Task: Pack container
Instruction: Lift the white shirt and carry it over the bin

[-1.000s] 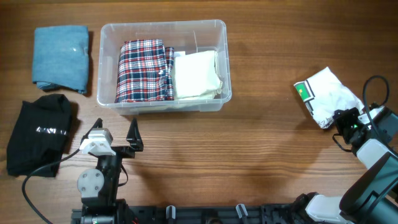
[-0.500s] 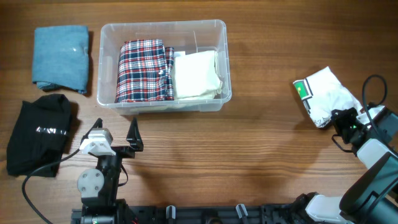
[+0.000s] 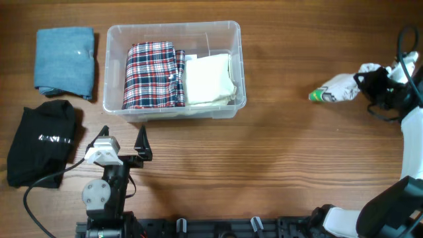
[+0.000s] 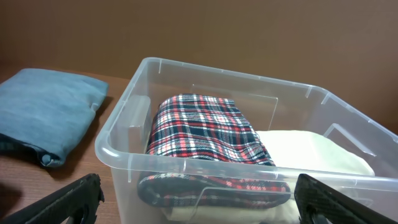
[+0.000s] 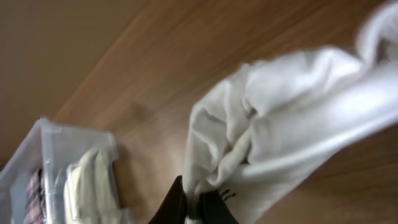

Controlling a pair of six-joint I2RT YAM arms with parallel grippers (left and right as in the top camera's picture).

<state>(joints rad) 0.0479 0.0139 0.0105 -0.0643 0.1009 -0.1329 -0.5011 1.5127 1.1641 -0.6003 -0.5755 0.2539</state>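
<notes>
Overhead: container (image 3: 173, 25) slightly left of centre, plaid cloth (image 3: 155, 74) and cream cloth (image 3: 209, 78) inside. Right gripper (image 3: 365, 82) far right, clamped on white garment (image 3: 337, 88).
Left wrist: left gripper (image 4: 198, 182) jaws wide apart, facing the container.
Right wrist: garment bunched, dangling. Carry it high, clear the rim, lower onto the cream cloth.

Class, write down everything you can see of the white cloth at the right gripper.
The white cloth is soft, crumpled fabric, bunched into a long shape with deep folds. A small green patch shows at its end nearest the container. The right gripper is shut on its other end, pinching a fold. It is well apart from the container, over the wooden table; whether it touches the table cannot be told.
</notes>
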